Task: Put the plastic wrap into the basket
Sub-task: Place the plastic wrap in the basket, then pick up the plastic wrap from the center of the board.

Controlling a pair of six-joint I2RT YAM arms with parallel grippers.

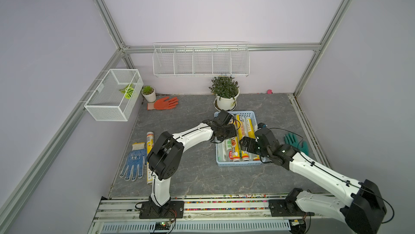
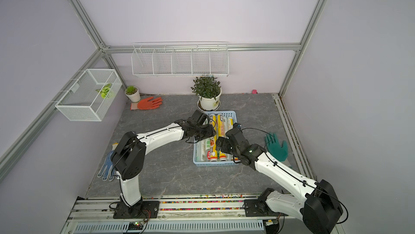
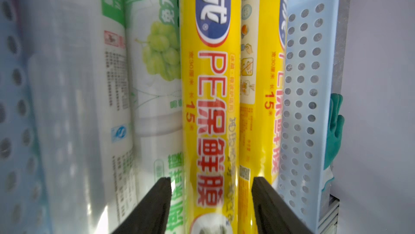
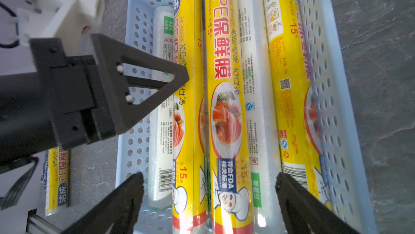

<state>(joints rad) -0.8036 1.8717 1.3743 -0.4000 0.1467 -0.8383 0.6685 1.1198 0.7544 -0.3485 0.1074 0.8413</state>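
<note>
- Left arm: shoulder link rises from the front rail, elbow bent high, white forearm reaching across the grey marbled tabletop (image 1: 197, 172) to the far left part of the light blue perforated plastic basket (image 1: 239, 164).
- Left gripper (image 1: 224, 131) points down into the basket. In the left wrist view its jaws (image 3: 211, 179) stand partly open on either side of a yellow printed roll of plastic wrap (image 3: 211, 109), with a gap showing on each side; nothing is gripped.
- Right arm: elbow low at the front right corner, forearm angled up to the basket's near right side.
- Right gripper (image 1: 243, 145) hangs over the rolls with jaws spread wide (image 4: 210, 176) and nothing held.
- Plastic wrap in the basket: long slim rolls lying side by side lengthwise, yellow-orange (image 4: 224, 86), white-green (image 3: 155, 64) and silvery clear (image 1: 224, 152).
- One yellow roll on the table (image 1: 150, 140) lies outside the basket, well apart from it, behind the left elbow and just beside a blue knit glove with whitish markings (image 1: 133, 163).
- Green rubber glove (image 1: 296, 143) lies on the table just right of the basket.
</note>
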